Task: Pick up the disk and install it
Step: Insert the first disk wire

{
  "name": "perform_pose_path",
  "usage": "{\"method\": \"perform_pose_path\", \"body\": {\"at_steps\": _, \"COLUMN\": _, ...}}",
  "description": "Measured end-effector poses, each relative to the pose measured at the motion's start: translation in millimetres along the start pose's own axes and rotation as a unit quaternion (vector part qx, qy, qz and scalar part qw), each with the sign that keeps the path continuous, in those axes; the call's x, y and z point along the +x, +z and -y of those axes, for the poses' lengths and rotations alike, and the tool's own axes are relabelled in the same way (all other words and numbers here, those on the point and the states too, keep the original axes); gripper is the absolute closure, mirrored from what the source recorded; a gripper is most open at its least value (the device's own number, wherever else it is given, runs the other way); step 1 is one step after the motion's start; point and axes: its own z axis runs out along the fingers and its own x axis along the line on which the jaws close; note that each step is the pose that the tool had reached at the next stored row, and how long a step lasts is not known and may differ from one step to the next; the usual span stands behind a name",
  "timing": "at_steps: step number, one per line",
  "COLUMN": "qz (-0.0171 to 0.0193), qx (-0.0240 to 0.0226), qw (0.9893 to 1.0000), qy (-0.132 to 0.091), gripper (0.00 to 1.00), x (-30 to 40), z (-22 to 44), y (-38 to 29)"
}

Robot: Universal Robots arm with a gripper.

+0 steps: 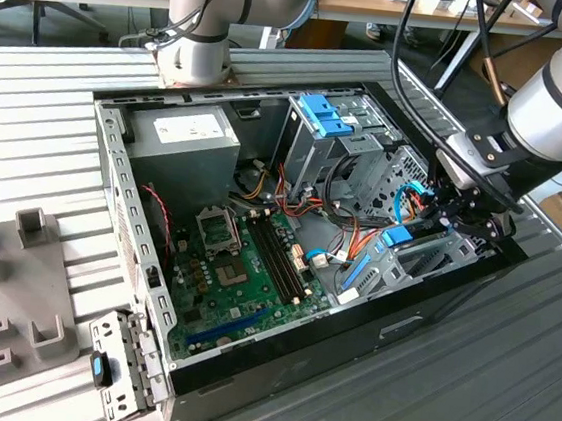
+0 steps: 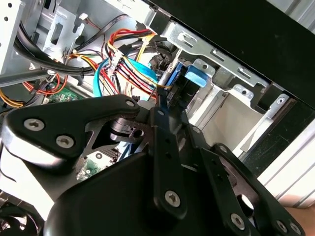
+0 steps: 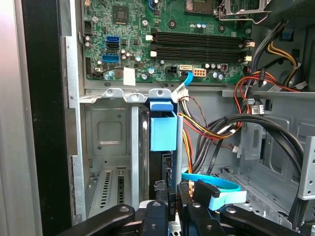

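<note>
Black end effector (image 1: 462,214) looks clamped on the flat black, blue-railed disk (image 3: 162,130), edge-on in the grey metal bay (image 3: 110,132). I'd keep it square to the slot, pushing gently.

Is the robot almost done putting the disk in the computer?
Nearly, it seems. The disk is already off the table and stands on edge in the metal bay inside the computer case. The gripper is right at its end. Whether it has clicked fully home cannot be told.
</note>
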Motion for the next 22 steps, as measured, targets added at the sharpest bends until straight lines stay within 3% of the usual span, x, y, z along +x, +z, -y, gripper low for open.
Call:
{"method": "perform_pose_path", "body": {"at_steps": 1, "qz": -0.0007, "qx": -0.0001, "qw": 1.0000, "qy": 0.000, "gripper": 0.76, "x": -0.1, "z": 0.1, "y": -0.6}}
{"method": "perform_pose_path", "body": {"at_steps": 6, "qz": -0.0007, "qx": -0.0001, "qw": 1.0000, "qy": 0.000, "gripper": 0.76, "x": -0.1, "z": 0.1, "y": -0.5}}
{"method": "perform_pose_path", "body": {"at_steps": 11, "qz": -0.0006, "qx": 0.0000, "qw": 1.0000, "qy": 0.000, "gripper": 0.76, "x": -2.0, "z": 1.4, "y": -10.8}}
{"method": "perform_pose_path", "body": {"at_steps": 17, "qz": -0.0006, "qx": -0.0001, "qw": 1.0000, "qy": 0.000, "gripper": 0.76, "x": -2.3, "z": 11.9, "y": -9.6}}
{"method": "perform_pose_path", "body": {"at_steps": 20, "qz": -0.0007, "qx": -0.0001, "qw": 1.0000, "qy": 0.000, "gripper": 0.76, "x": -5.6, "z": 11.9, "y": -9.1}}
{"method": "perform_pose_path", "body": {"at_steps": 22, "qz": -0.0011, "qx": -0.0001, "qw": 1.0000, "qy": 0.000, "gripper": 0.76, "x": -13.3, "z": 12.0, "y": -9.0}}
